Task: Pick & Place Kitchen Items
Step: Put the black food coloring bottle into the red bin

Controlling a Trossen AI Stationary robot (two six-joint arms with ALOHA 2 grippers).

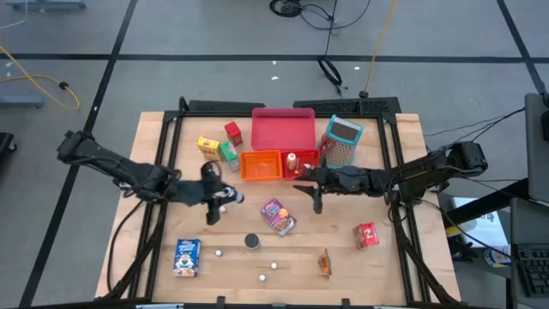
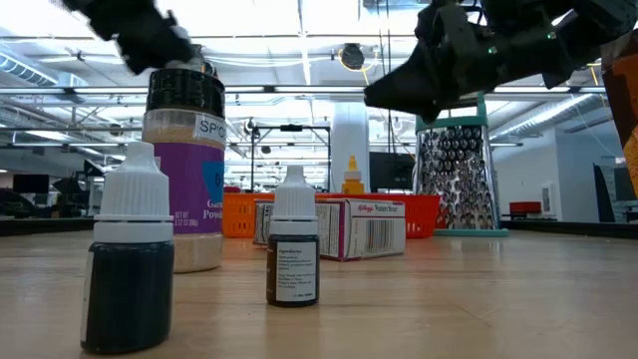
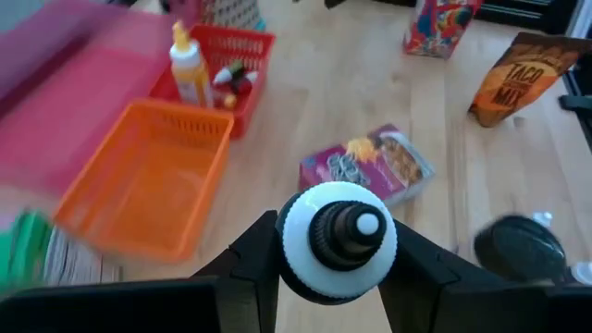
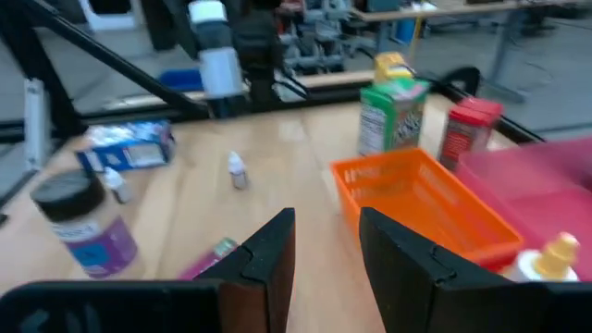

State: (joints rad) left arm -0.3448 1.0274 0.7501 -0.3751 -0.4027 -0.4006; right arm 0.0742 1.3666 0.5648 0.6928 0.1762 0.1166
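Observation:
My left gripper (image 1: 228,200) is shut on a small white bottle (image 3: 338,242) and hangs above the table's middle left, short of the empty orange bin (image 3: 148,180). The right wrist view shows the same bottle (image 4: 218,57) raised above the table. My right gripper (image 4: 326,222) stands open with nothing between its fingers, above the table beside the red bin (image 1: 302,160) and near the orange bin (image 4: 421,199). A purple packet (image 1: 278,216), a black-lidded can (image 1: 251,241), a blue box (image 1: 186,257) and a red packet (image 1: 367,234) lie on the table. My left gripper pinches the white bottle by its round sides (image 3: 289,248) between the two fingers (image 3: 252,259). The bottle's cap end (image 3: 356,225) faces back toward the wrist. The bottle is lifted clear of the table.
A pink tray (image 1: 283,129) and a grater (image 1: 341,142) stand at the far side. Yellow, green and red boxes (image 1: 221,148) sit left of the orange bin. A taco packet (image 1: 324,262) and small dropper bottles (image 2: 293,249) lie near the front edge.

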